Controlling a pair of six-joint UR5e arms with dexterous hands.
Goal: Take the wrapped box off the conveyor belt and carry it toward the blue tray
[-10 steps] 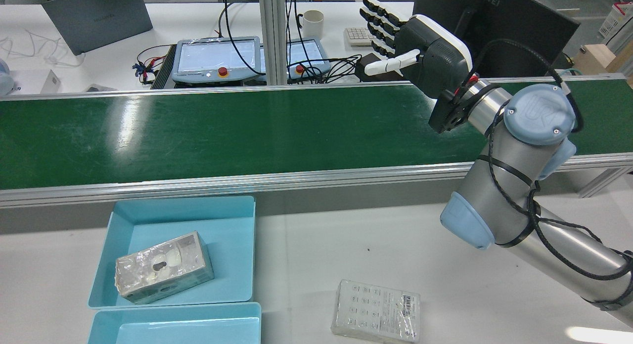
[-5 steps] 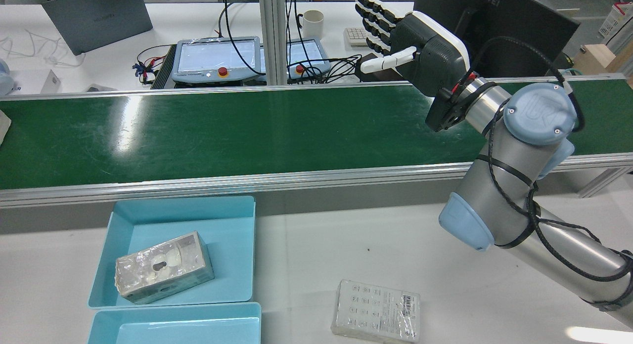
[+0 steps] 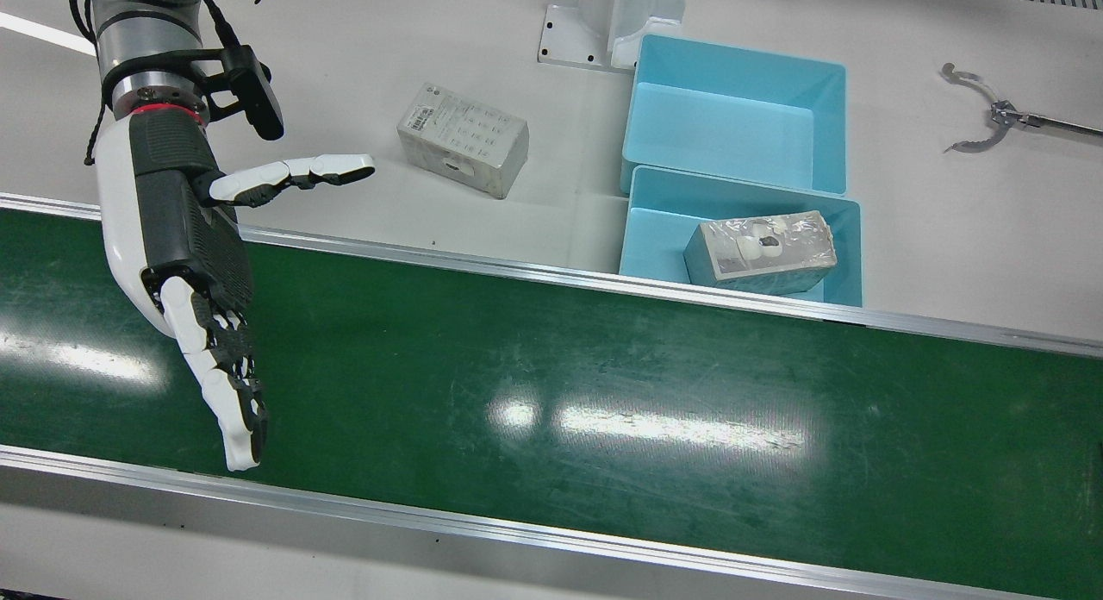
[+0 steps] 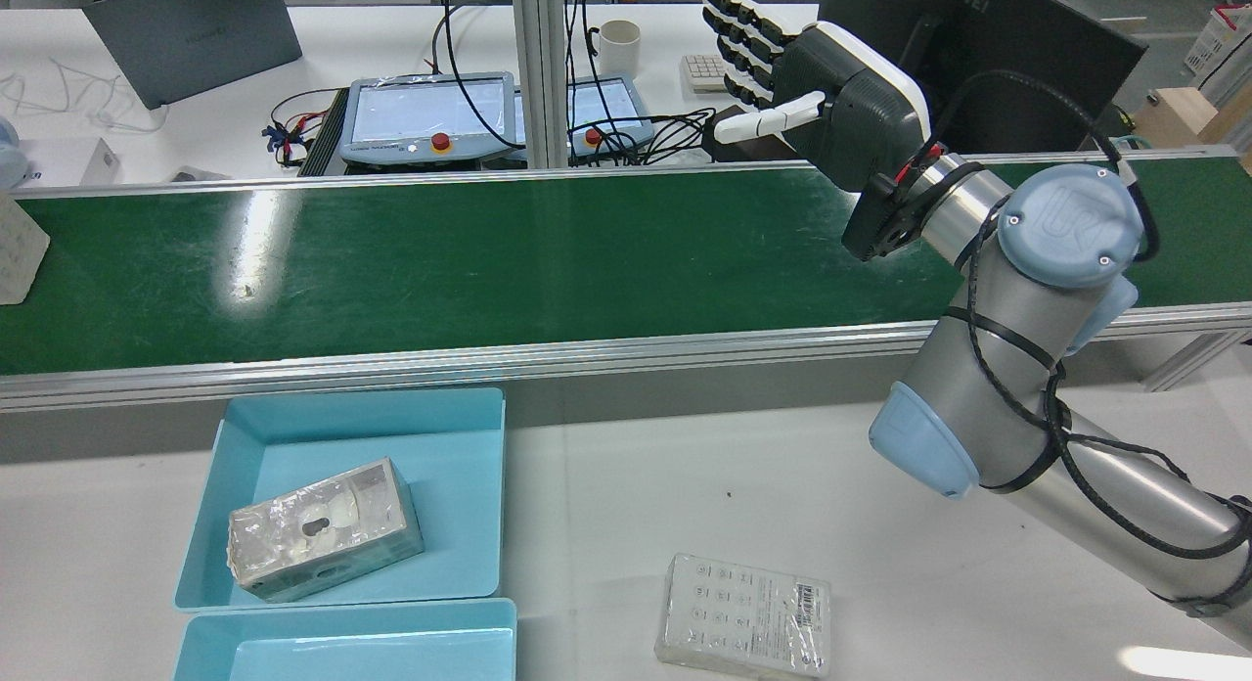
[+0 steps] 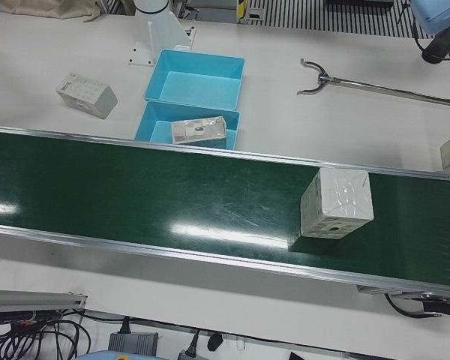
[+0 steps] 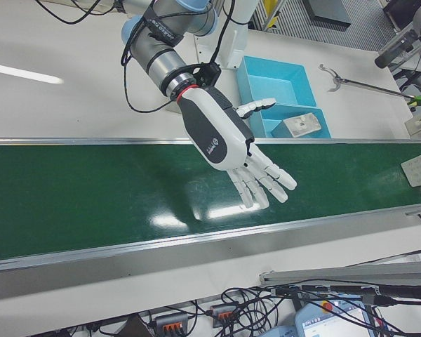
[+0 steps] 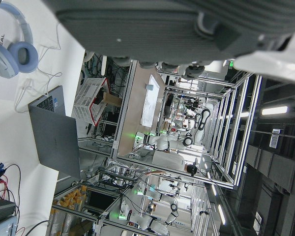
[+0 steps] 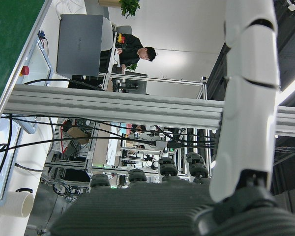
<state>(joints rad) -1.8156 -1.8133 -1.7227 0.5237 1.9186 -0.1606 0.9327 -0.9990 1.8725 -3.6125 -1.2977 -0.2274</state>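
White and dark grey, my right hand (image 3: 194, 264) is hovering over the green conveyor belt (image 3: 603, 393) with fingers (image 6: 263, 179) spread apart, holding nothing. Beneath it the belt is gleaming under lamp glare, framed by aluminium rails. Beyond the belt, desks with a laptop (image 4: 191, 35) and a monitor (image 4: 978, 45) are crowding the room. The wrapped box (image 5: 336, 203) is sitting upright on the belt, well apart from my hand, far along toward its thumb side. The blue tray (image 3: 663, 238), on the white table, is already holding another wrapped box. My left hand is open and empty.
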